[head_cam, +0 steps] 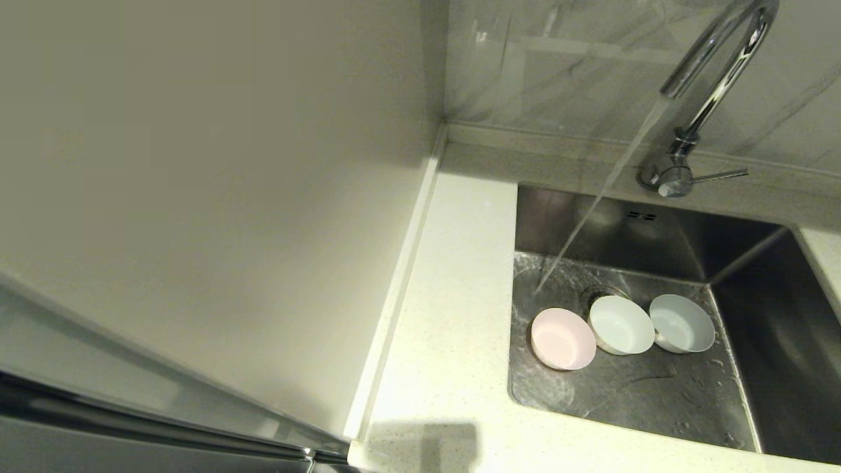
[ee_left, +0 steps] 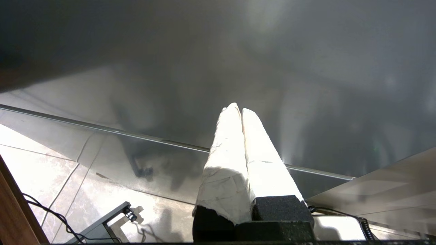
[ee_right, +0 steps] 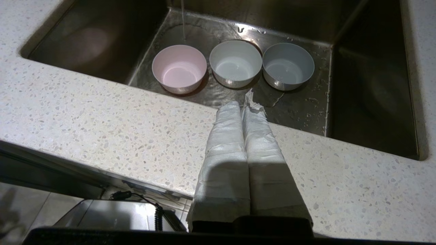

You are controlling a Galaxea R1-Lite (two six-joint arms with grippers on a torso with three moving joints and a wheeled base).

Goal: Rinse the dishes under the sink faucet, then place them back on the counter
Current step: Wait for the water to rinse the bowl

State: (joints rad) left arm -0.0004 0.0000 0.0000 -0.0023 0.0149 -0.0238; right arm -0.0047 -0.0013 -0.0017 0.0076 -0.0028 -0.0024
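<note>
Stainless steel sink [head_cam: 657,223]: a square basin set into the tabletop [head_cam: 453,341], its floor wet and beaded with droplets. A round drain strainer [head_cam: 601,293] is seen at the far side of the floor, partly hidden by the middle bowl, and two small overflow slots are cut in the far wall.

Faucet [head_cam: 716,72]: a tall chrome gooseneck mounted behind the sink, with a thin straight lever [head_cam: 719,175] pointing right at its base. A stream of water [head_cam: 604,190] is delivered onto the sink floor, just beyond the pink bowl.

Dishes, three, all upright in a row on the sink floor near its left side:
- pink bowl [head_cam: 562,338], leftmost;
- pale mint-white bowl [head_cam: 621,324], in the middle, set close against the pink one;
- third bowl [head_cam: 681,323], rightmost, plain grey-blue inside and out.

Tabletop: off-white speckled stone, with a low raised edge along the left and far sides. No dish is carried on it.

Right pincer [ee_right: 241,103]: wrapped in white covering, held above the near edge of the tabletop and pointed toward the bowls. The fingers are pressed together and nothing is gripped.

Left pincer [ee_left: 237,108]: likewise wrapped in white, parked away from the sink in front of a dark glossy panel above a tiled floor [ee_left: 41,170]. The fingers are pressed together with nothing between them.
</note>
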